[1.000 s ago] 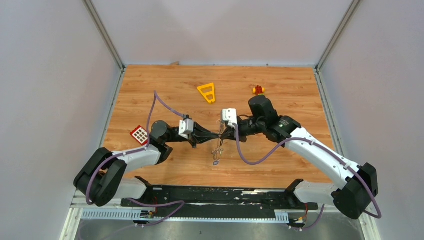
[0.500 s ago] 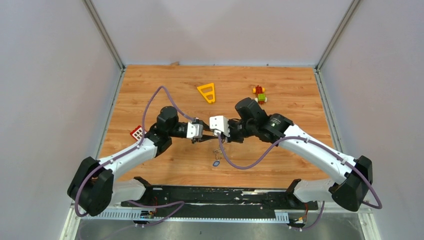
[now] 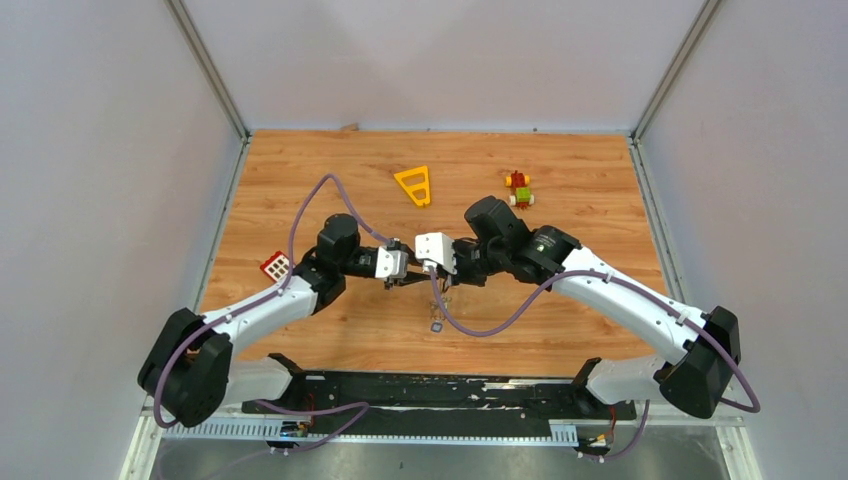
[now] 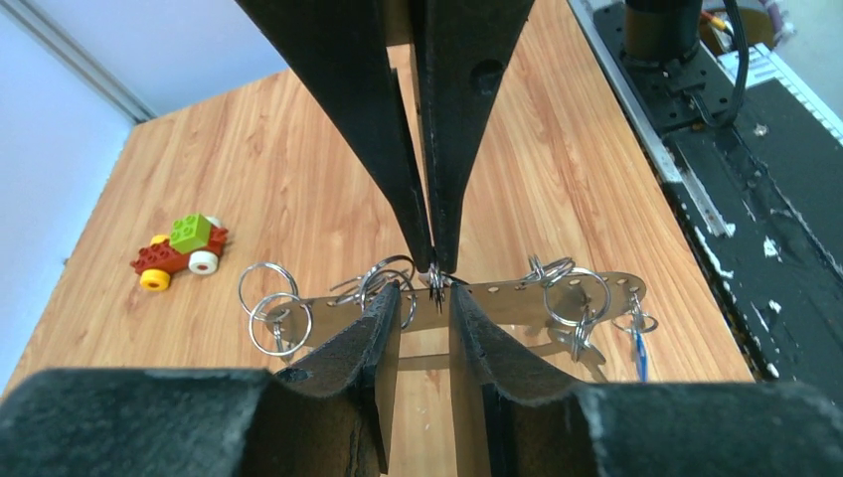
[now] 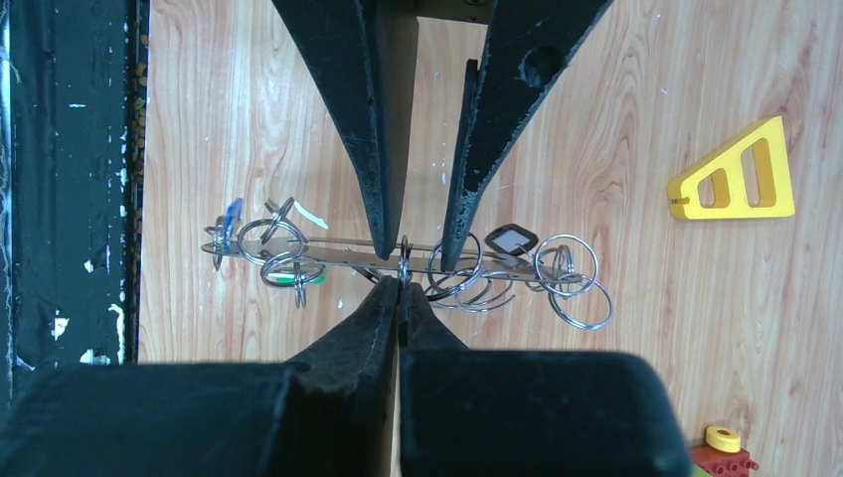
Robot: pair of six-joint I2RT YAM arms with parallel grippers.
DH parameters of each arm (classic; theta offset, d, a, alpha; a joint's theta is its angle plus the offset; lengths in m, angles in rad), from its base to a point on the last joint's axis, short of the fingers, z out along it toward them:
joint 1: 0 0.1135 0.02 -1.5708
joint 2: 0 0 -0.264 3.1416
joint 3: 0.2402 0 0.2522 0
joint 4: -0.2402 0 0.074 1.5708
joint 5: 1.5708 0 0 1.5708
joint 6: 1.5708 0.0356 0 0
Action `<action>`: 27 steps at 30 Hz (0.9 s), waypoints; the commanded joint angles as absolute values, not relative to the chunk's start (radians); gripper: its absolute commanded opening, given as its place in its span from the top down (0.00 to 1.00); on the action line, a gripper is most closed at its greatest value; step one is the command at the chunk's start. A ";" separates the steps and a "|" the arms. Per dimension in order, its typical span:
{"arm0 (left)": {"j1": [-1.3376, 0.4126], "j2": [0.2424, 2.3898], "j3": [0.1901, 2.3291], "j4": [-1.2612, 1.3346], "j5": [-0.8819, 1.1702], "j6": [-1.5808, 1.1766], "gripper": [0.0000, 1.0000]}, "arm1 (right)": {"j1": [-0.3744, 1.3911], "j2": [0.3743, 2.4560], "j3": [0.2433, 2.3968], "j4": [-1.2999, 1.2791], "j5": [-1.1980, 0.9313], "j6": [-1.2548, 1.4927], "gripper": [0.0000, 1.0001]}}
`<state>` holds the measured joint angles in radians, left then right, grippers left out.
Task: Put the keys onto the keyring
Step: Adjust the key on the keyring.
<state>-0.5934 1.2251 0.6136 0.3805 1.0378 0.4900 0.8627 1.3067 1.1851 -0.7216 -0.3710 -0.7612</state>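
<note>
The right gripper [image 5: 402,286] is clamping its jaws tight on a small split ring [image 5: 404,260] that is sitting at the middle of the keyring [image 5: 338,254]. The keyring, seen nearly edge-on as a long silver strip, is hanging clear of the wooden table [image 3: 560,310] between the two arms.

The left gripper [image 4: 424,295] is facing it tip to tip. Its jaws are standing apart with a clear gap, and its fingers [image 4: 368,338] are flanking the pinched ring, one on each side. Their tips are reaching the strip (whether they are actually touching it I cannot tell), and nothing is being squeezed between them.

Many more wire rings are dangling along the keyring on both sides of the grip. The keys [image 5: 232,214] are hanging among them: a blue tag and a green tag [image 5: 303,276] are showing toward the end nearer the arm bases, and a black tag [image 5: 512,238] toward the far end.

A yellow triangle frame [image 3: 413,186] and a toy block figure [image 3: 518,188] are lying farther back on the table, well apart from the grippers.
</note>
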 commanded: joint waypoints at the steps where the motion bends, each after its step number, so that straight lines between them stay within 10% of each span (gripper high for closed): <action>1: -0.597 1.233 0.568 0.629 1.044 0.345 0.69 | 0.869 1.283 1.198 -0.661 -0.368 -0.750 1.00; 27: -0.596 1.278 0.523 0.758 1.050 0.241 0.81 | 0.866 1.269 1.182 -0.643 -0.374 -0.726 1.00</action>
<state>-0.5941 1.2781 0.5217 0.7670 1.0431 0.2230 0.8623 1.3060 1.1770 -0.7021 -0.3611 -0.7418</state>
